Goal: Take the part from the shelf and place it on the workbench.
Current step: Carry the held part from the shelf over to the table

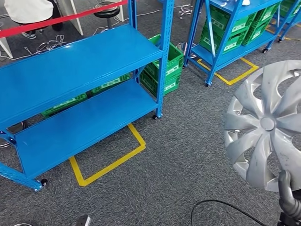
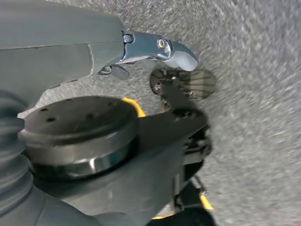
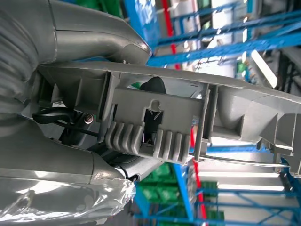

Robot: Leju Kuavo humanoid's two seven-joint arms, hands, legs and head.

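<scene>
The part is a silver wheel cover point(image 1: 266, 124) with curved spokes, held upright in the air at the right of the head view. My right hand point(image 1: 288, 194) grips its lower rim; a dark finger lies over the edge. In the right wrist view the cover's grey ribbed back point(image 3: 167, 117) runs across the picture, clamped between the thick grey thumb point(image 3: 103, 35) and the fingers point(image 3: 71, 165) of my right hand point(image 3: 81, 99). My left hand point(image 2: 177, 70) hangs over the grey carpet, its thumb point(image 2: 179, 51) and dark fingers point(image 2: 191, 84) apart, holding nothing.
A blue two-level shelf point(image 1: 78, 66) stands to the left with bare boards, inside yellow floor tape point(image 1: 110, 165). Green crates point(image 1: 170, 66) sit behind it. A second blue rack point(image 1: 230, 33) with green crates stands at the back right. A black cable point(image 1: 220, 203) lies on the carpet.
</scene>
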